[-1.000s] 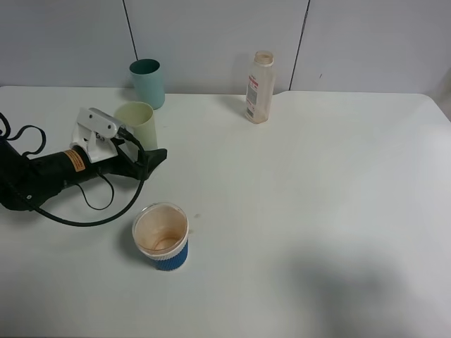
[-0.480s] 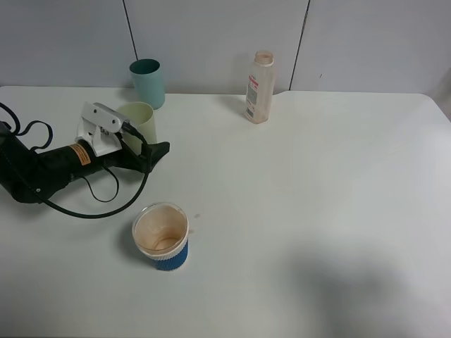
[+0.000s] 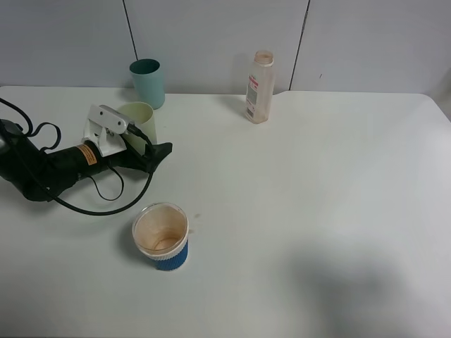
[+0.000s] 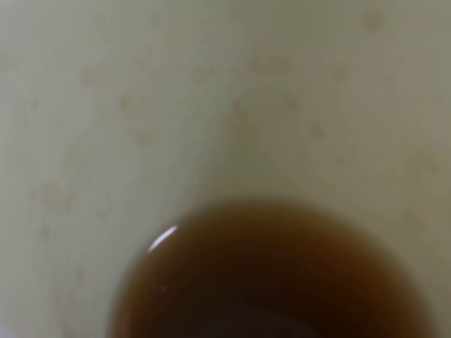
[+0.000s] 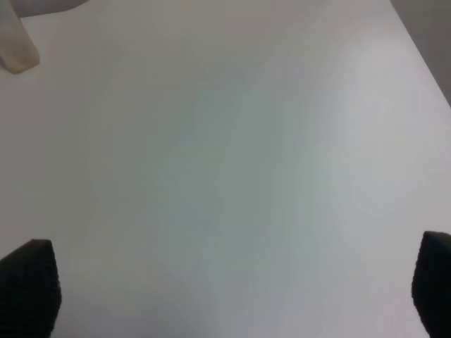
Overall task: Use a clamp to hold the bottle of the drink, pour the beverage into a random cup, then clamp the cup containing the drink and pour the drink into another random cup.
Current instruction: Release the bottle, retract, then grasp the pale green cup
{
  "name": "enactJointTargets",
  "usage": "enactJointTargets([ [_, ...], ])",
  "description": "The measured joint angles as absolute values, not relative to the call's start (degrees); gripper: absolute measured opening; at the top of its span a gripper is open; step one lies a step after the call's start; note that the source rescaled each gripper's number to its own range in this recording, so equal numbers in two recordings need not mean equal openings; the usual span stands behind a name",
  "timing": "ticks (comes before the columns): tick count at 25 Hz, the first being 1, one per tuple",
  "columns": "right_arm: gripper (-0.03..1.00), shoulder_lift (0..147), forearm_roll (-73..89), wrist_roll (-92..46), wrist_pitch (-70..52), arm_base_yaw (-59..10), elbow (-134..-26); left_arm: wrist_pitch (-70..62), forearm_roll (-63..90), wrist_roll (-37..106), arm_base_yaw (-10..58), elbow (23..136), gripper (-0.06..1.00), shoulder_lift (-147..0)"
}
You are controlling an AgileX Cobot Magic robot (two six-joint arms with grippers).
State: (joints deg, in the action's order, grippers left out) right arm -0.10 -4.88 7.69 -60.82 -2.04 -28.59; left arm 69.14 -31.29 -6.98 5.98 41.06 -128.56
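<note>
The pale yellow-green cup containing the drink (image 3: pixel 139 118) stands at the back left of the table. My left gripper (image 3: pixel 149 144) has its fingers on either side of the cup's lower part; the near finger (image 3: pixel 159 151) lies along the cup's front, and the far one is hidden. The left wrist view is filled by the cup's wall (image 4: pixel 211 105), with the brown beverage (image 4: pixel 275 274) showing inside. The teal cup (image 3: pixel 148 83) stands just behind. The bottle (image 3: pixel 260 88) stands upright at the back centre. My right gripper (image 5: pixel 232 296) is open over bare table.
A short stained cup with a blue sleeve (image 3: pixel 161 237) stands in front of the left arm. The arm's black cable (image 3: pixel 99 204) loops on the table between them. The white table (image 3: pixel 317 176) meets a grey wall at the back. The bottle's base (image 5: pixel 15 46) shows in the right wrist view.
My left arm has moved forward and right, sliding its fingers around the yellow-green cup. The cups and the bottle have not moved.
</note>
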Motion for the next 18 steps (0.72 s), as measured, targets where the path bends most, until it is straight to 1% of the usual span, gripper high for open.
enactJointTargets([
  [1,1.0,-0.1,-4.88,7.69,-60.82,-2.04,-28.59,69.14,-31.29,-6.98,5.98,41.23,0.87,-128.62],
  [2,1.0,-0.1,-4.88,7.69,-60.82,-2.04,-28.59,69.14,-31.29,-6.98,5.98,41.25,0.8,-128.62],
  [3,1.0,-0.1,-4.88,7.69,-60.82,-2.04,-28.59,69.14,-31.29,-6.98,5.98,41.25,0.71,-128.62],
  [4,1.0,-0.1,-4.88,7.69,-60.82,-2.04,-28.59,69.14,-31.29,-6.98,5.98,41.25,0.6,-128.62],
  [5,1.0,-0.1,-4.88,7.69,-60.82,-2.04,-28.59,69.09,-31.29,-6.92,5.98,41.25,0.47,-128.62],
  [6,1.0,-0.1,-4.88,7.69,-60.82,-2.04,-28.59,69.09,-31.22,-6.82,5.98,41.25,0.28,-128.62],
  [7,1.0,-0.1,-4.88,7.69,-60.82,-2.04,-28.59,69.04,-31.35,-6.75,5.98,41.25,0.04,-128.62],
  [8,1.0,-0.1,-4.88,7.69,-60.82,-2.04,-28.59,69.07,-31.41,-6.58,5.98,41.33,0.0,-128.62],
  [10,1.0,-0.1,-4.88,7.69,-60.82,-2.04,-28.59,68.98,-31.81,-6.58,5.98,41.33,0.02,-128.62],
  [18,1.0,-0.1,-4.88,7.71,-60.82,-2.04,-28.59,67.23,-33.29,-6.58,5.98,41.39,0.02,-127.65],
])
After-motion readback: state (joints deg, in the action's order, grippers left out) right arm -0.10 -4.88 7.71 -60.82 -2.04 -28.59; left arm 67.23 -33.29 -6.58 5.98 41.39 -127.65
